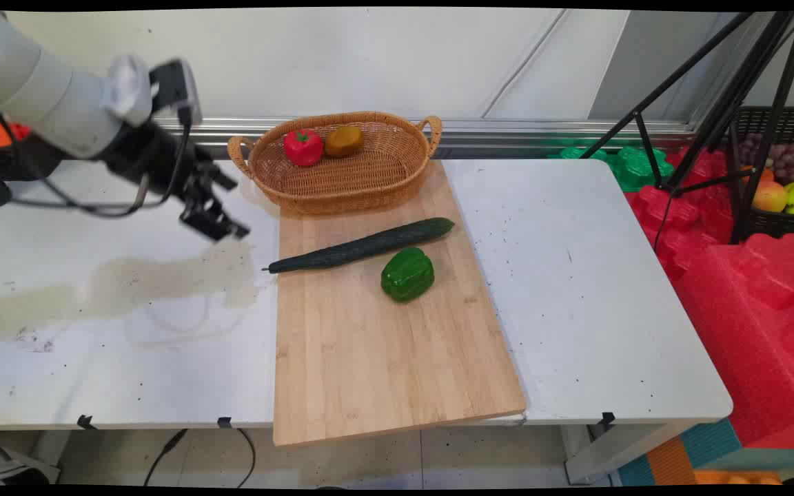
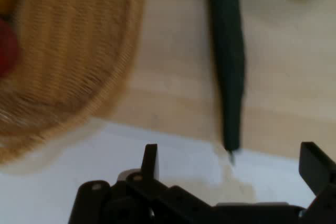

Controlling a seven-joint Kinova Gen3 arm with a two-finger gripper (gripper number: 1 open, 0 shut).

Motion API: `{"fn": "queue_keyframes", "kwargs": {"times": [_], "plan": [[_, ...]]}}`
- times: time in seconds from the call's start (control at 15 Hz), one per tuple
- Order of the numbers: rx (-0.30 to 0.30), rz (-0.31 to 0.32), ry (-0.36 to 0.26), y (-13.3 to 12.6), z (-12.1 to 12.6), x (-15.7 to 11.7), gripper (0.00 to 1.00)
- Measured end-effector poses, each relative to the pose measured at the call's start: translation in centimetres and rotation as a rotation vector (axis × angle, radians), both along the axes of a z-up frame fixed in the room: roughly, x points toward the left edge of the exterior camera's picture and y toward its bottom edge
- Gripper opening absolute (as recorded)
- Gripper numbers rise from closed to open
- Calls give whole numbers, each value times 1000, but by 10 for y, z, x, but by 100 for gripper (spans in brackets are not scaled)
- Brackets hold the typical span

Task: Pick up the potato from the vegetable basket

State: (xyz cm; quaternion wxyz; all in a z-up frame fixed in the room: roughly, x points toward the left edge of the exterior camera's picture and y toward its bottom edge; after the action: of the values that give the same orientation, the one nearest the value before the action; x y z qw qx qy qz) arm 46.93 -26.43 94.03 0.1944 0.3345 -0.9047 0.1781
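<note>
While hanging well above the table (image 1: 576, 289), just off the left edge of the cutting board (image 1: 369, 358), holds nothing and touches nothing: gripper (image 1: 221, 224) tilted toward the board, fingers (image 2: 150, 158) spread wide apart with only bare white surface between them. Nearest to it, the cucumber (image 1: 362, 246), lying slantwise across the far half of the board, thin stalk tip poking just past the board's left edge toward the gripper, thicker end aimed at the board's right edge. Just beside the cucumber on its near side, though apart from it, a green pepper (image 1: 407, 274). At the board's far edge, a wicker basket (image 1: 342, 189) with a red tomato (image 1: 302, 146) and a brownish fruit (image 1: 344, 140) lying inside. Judging by looks alone: long, stiff and round, so apt to roll sideways under a nudge; smooth dark skin, probably somewhat slippery; hard to tell whether real or plastic, hence moderately weighty or quite light. Best taken across its width near the middle, for balance; seized at the tapered tip, likely to swing down or slip free. Firm enough for a snug squeeze, and not fragile to judge by its look.
</note>
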Motion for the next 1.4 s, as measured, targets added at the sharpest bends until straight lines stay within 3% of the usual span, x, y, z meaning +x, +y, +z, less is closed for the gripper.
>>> {"fn": "queue_keyframes", "kwargs": {"times": [0.33, 0.67, 1.07, 1.4], "plan": [[-116, 90, 69, -32, 32, 4, 100], [-203, 176, 88, -79, 54, 9, 100], [-217, 224, 44, -143, 46, 7, 100], [-188, 229, -10, -192, 27, 4, 100]]}}
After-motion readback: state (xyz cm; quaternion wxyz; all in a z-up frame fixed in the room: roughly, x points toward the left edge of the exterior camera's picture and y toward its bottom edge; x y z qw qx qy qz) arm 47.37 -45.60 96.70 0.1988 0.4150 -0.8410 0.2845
